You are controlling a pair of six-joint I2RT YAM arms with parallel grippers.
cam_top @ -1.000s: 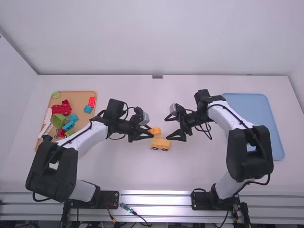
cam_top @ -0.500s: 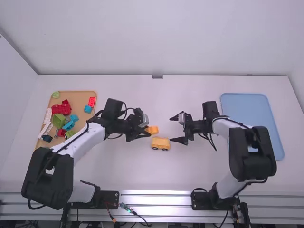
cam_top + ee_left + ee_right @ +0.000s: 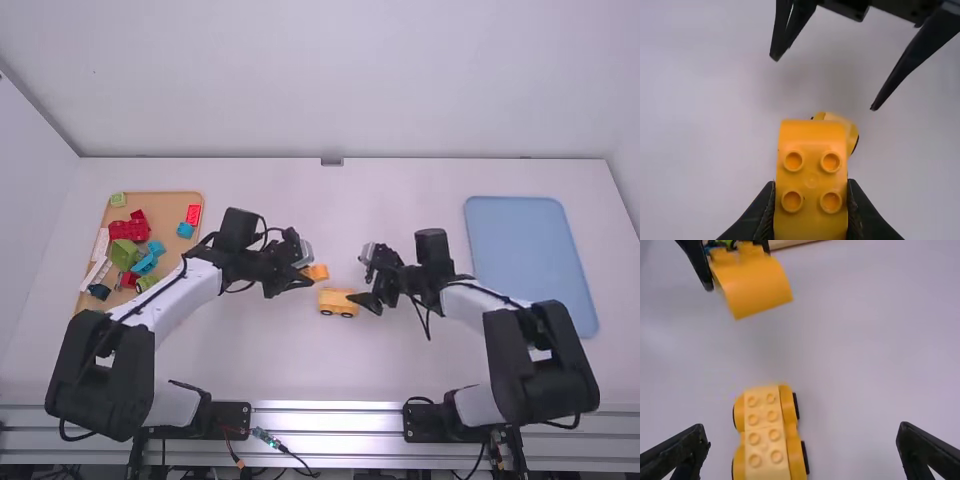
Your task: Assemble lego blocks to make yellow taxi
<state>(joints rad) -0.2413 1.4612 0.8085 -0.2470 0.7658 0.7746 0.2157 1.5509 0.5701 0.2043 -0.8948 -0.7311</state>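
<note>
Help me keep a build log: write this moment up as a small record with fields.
left gripper: closed on orange block
orange block: studded, held above the table, not on the car base
right gripper: fingers wide apart, nothing held, near the car base
car base: yellow, dark wheels, studs up, on the table
brick tray: tan, far left, holding mixed bricks
blue tray: far right

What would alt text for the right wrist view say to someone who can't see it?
A yellow toy car base with black wheels and studs on top stands on a white table, near the open right gripper. Farther off, the left gripper holds a curved orange block above the table.
</note>
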